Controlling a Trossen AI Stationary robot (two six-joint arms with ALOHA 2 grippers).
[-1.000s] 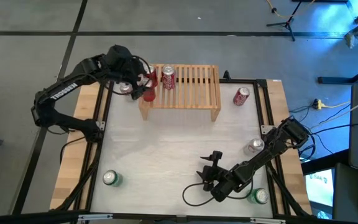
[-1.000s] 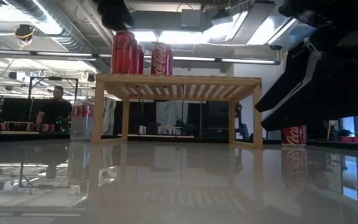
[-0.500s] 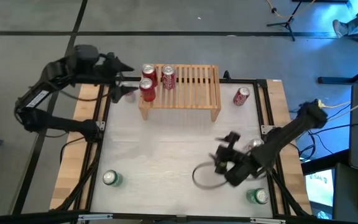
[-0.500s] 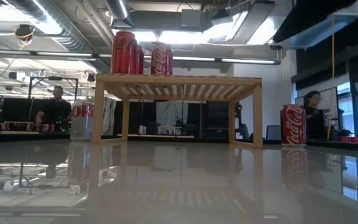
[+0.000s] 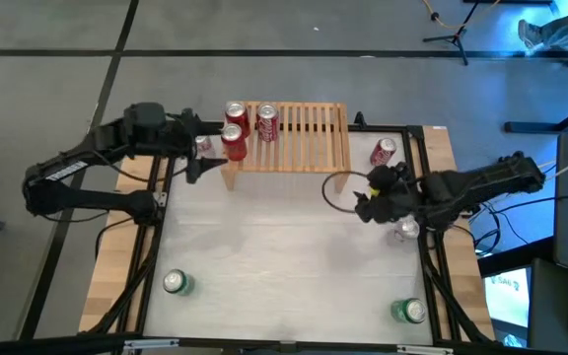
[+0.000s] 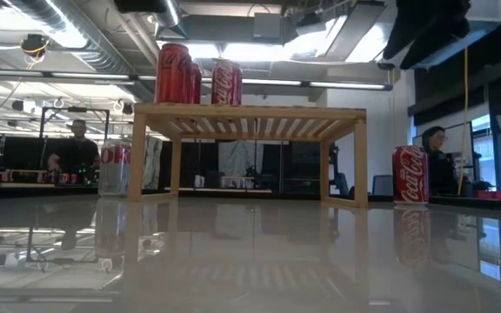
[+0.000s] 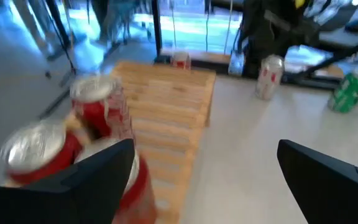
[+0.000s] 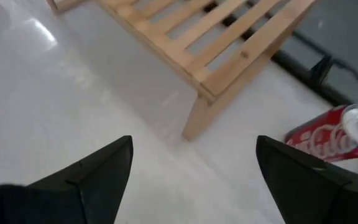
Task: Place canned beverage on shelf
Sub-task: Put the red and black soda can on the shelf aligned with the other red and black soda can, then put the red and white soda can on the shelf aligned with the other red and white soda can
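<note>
The pale wooden shelf (image 5: 304,133) stands at the table's far side. Three red cans (image 5: 233,136) (image 5: 266,120) stand upright on its left end, which also shows in the low view (image 6: 174,74). My left gripper (image 5: 191,148) is open and empty, raised just left of the shelf, its fingers wide apart in the left wrist view (image 7: 204,180). My right gripper (image 5: 367,193) is open and empty, raised off the shelf's near right corner (image 8: 197,81). A red can (image 5: 384,151) stands on the table right of the shelf and also shows in the right wrist view (image 8: 328,140).
A silver can (image 5: 203,146) stands on the table left of the shelf. Another silver can (image 5: 405,232) is by the right edge. Green cans stand at the near left (image 5: 176,283) and near right (image 5: 410,311). People show in the room behind the table (image 6: 78,143).
My left gripper has let go of a red can, now standing on the shelf's left end, and has drawn back toward the table's left edge. My right gripper has swung from the near edge toward the far right, up to the shelf's right end and the red can there.
</note>
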